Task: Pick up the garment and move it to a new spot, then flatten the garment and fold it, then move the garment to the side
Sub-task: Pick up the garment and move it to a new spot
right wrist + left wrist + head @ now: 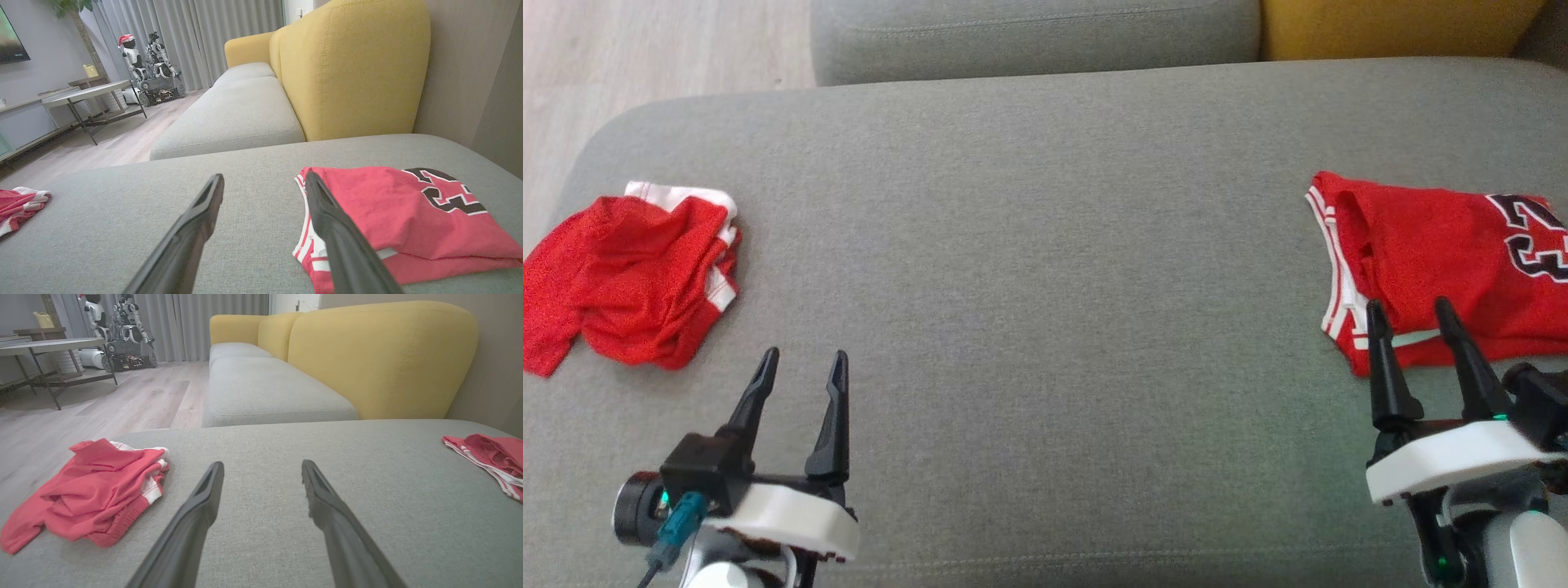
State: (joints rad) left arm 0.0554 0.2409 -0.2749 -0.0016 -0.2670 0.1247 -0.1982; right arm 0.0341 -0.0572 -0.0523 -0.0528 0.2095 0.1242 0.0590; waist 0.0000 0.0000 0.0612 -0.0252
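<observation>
Reds on a grey sofa [1045,245]
Crumpled garment [629,278]: red, white trim. Folded jersey [1445,253]: red, white-striped edge, black numerals, perhaps white-outlined.

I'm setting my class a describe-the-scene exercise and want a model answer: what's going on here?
A two-armed robot is working over a grey sofa seat. Both grippers are open and hold nothing. A folded red jersey lies on the right, with the right gripper at its near edge. A crumpled pair of red shorts lies on the left, apart from the left gripper.
</observation>
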